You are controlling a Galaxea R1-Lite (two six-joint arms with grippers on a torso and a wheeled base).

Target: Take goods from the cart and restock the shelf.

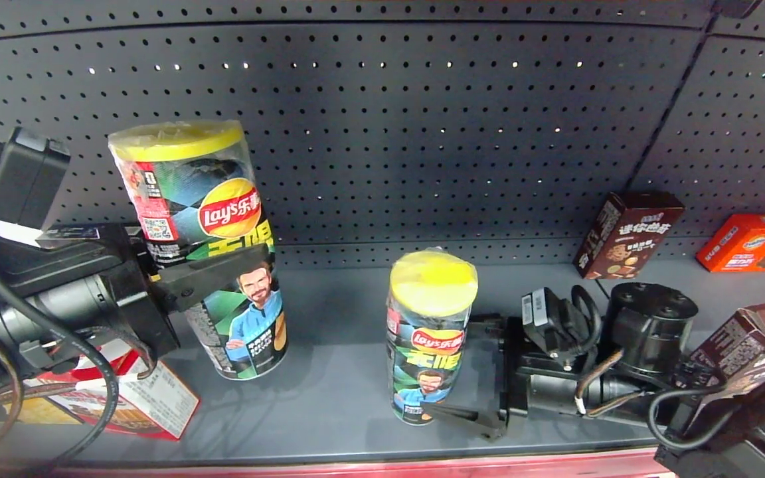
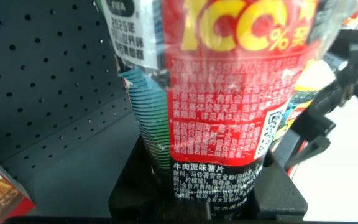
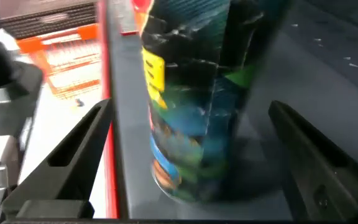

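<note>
Left jaws clamp tilted can [image 1: 200,219] near upright can [image 1: 430,332]

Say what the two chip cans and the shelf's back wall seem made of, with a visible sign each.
Left can and right can: likely cardboard tubes under glossy clear film, which wrinkles and glints on top. Back wall: probably painted metal, matte dark grey, with even punched holes.

Matte black left arm [image 1: 70,299] with boxy module [image 1: 20,176], looping black cables [image 1: 100,378]; black right arm [image 1: 648,328] bears a white label [image 1: 534,307].
</note>
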